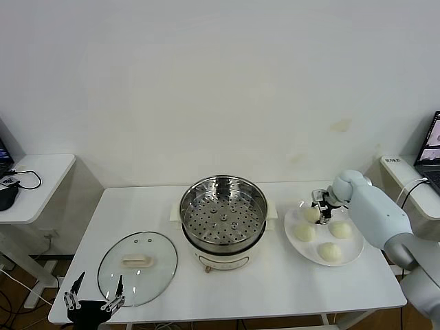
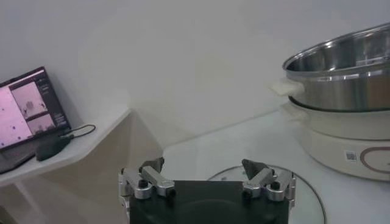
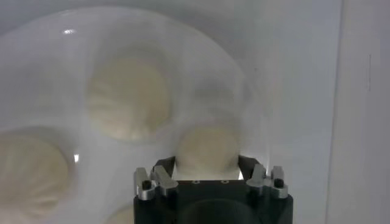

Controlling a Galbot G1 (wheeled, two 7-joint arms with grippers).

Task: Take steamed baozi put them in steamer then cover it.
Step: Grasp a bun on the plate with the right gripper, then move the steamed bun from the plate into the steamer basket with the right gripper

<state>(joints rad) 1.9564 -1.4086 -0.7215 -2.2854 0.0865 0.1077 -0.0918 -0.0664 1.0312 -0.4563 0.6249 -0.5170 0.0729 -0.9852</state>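
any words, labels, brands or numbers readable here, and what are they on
No text reads clearly in any view.
Steamer: a small square label and a ring mark on its cream base, too small to read.
Laptop on the side desk: pink images on its screen, no legible words.
Card on the other side table: dark print, too small to read.

So the steamer (image 1: 223,220) sits mid-table (image 1: 137,206), tray inside. The cover (image 1: 137,267) lies flat on the table to its left, toward the front edge. Right of the steamer there's a plate (image 1: 354,254) holding four baozi (image 1: 330,251). Side desks flank the table, a laptop (image 1: 430,144) on the right one.
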